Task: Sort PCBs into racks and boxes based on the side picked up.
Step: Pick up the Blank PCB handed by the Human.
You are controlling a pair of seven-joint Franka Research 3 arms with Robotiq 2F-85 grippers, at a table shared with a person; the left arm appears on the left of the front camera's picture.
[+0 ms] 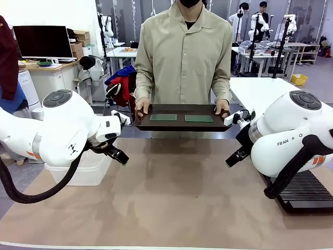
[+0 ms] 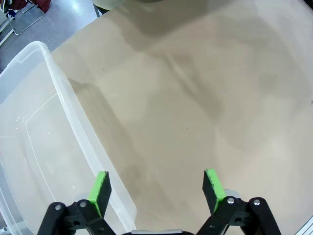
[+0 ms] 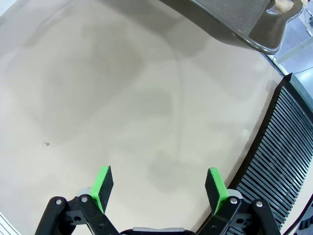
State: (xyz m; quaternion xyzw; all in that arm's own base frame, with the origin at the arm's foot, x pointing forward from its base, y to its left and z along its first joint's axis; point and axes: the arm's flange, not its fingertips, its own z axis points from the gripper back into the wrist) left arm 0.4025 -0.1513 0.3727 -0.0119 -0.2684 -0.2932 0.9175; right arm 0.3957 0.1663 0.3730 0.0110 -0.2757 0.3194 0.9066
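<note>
In the front view, a person in a beige shirt stands at the far side of the desk (image 1: 177,203). The person holds a dark brown rectangular serving tray (image 1: 182,125) level above the desk's far edge, with one hand (image 1: 141,107) on one end and the other hand (image 1: 222,107) on the opposite end. Two thin, flat green rectangular circuit boards lie side by side on the tray, one (image 1: 163,117) apart from the other (image 1: 199,118). The left end effector (image 1: 118,155) hangs above the desk just beside a clear, lidless plastic tub (image 1: 78,174) at the left. The right end effector (image 1: 234,157) hangs at the right, near a long black slotted rack (image 1: 307,192) lying on the desk's right edge. Both stand well short of the tray.

In the left wrist view, the left end effector (image 2: 157,188) is released, its green pads spread wide with nothing but bare tan desk (image 2: 205,98) between them. The clear plastic tub (image 2: 61,93) lies to one side, and one pad (image 2: 101,188) sits over its rim.

In the right wrist view, the right end effector (image 3: 160,186) is likewise released, with its pads wide apart over bare desk (image 3: 122,98). The black slotted rack (image 3: 279,161) runs along one side, just beside one pad (image 3: 215,188). A corner of the brown tray (image 3: 230,24) shows at the top, raised off the desk.
</note>
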